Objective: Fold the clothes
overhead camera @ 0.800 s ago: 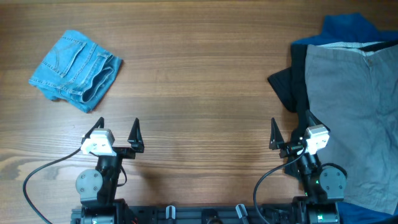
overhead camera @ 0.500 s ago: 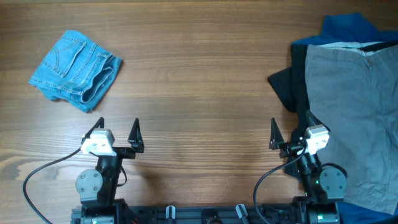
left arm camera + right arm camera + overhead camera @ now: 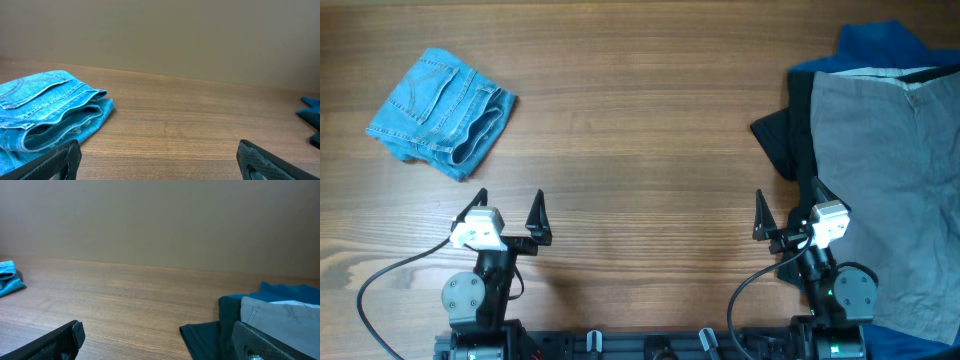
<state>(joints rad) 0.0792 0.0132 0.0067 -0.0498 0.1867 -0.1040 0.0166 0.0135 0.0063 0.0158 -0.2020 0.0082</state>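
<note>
Plain grey shorts point(image 3: 885, 170) lie spread at the right side of the wooden table, on top of a black piece point(image 3: 782, 138) and a dark-blue piece point(image 3: 880, 45). They also show in the right wrist view, grey point(image 3: 280, 320) over black point(image 3: 210, 332). Folded light-blue denim shorts point(image 3: 442, 112) lie at the far left and show in the left wrist view point(image 3: 45, 110). My left gripper point(image 3: 508, 210) is open and empty near the front edge. My right gripper point(image 3: 787, 212) is open and empty, its right finger over the edge of the grey shorts.
Bare wood table point(image 3: 640, 150) lies between the two clothes piles. A black cable point(image 3: 390, 275) loops from the left gripper out to its left and back along the arm. A plain beige wall stands behind the table in the wrist views.
</note>
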